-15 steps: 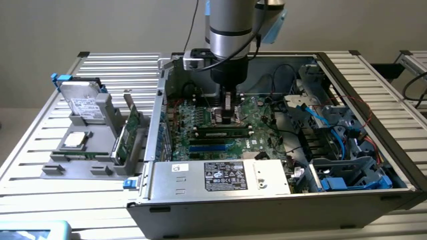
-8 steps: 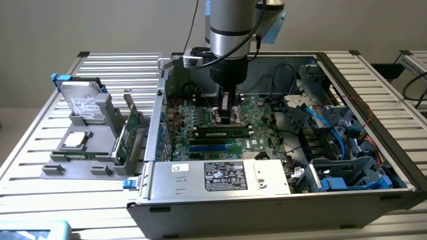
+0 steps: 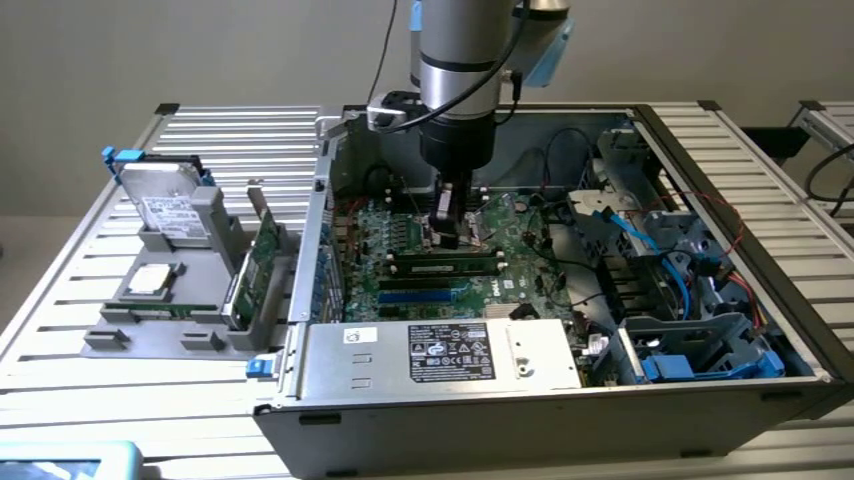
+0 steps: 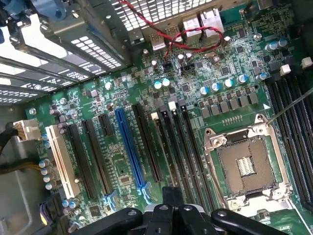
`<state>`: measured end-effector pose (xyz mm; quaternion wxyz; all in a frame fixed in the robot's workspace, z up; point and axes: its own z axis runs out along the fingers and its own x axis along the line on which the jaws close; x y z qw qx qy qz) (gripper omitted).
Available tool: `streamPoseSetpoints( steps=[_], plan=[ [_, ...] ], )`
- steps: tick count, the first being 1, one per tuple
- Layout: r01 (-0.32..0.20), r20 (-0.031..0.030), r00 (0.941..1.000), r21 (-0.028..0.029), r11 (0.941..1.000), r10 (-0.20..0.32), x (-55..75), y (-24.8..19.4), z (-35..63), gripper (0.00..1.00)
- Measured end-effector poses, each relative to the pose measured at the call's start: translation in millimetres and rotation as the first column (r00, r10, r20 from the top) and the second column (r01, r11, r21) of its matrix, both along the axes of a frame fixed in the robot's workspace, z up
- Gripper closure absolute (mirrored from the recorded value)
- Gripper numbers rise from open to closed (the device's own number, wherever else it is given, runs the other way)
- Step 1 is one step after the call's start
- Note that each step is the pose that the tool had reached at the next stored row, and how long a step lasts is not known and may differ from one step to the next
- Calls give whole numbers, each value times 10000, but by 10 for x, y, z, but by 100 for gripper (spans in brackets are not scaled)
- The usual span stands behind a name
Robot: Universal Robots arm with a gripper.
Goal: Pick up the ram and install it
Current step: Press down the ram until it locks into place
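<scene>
The ram (image 3: 447, 266), a narrow green stick with dark chips, stands lengthwise in a black slot on the motherboard (image 3: 514, 225) inside the open computer case. My gripper (image 3: 451, 240) hangs straight down just behind it, fingertips close to its top edge; whether they touch it I cannot tell. In the wrist view my gripper (image 4: 168, 196) is shut with nothing between its fingers. It hovers over the black memory slots (image 4: 183, 147) next to the bare CPU socket (image 4: 242, 166).
A power supply box (image 3: 441, 350) lies in front of the board, and a drive cage with blue cables (image 3: 667, 290) is at the exterior view's right. Outside the case, a grey fixture holds a hard drive (image 3: 174, 215) and a green expansion card (image 3: 260, 260). A red cable (image 4: 171, 29) crosses the board.
</scene>
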<state>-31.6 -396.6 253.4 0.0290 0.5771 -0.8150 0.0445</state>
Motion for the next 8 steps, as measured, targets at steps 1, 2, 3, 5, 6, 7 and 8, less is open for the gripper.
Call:
streamPoseSetpoints(
  steps=[1,2,3,5,6,7,8],
  plan=[
    [125,6,9999,1,9999,-125,0,0,0,89],
    [259,16,9997,1,9997,-259,0,0,0,89],
    [377,27,9993,1,9993,-377,0,0,0,89],
    [608,60,9981,3,9982,-608,1,0,0,89],
    [721,85,9974,6,9974,-721,1,0,-1,89],
    [824,113,9965,10,9966,-824,1,0,-1,89],
    [930,144,9956,12,9957,-930,0,1,-1,89]
  ],
)
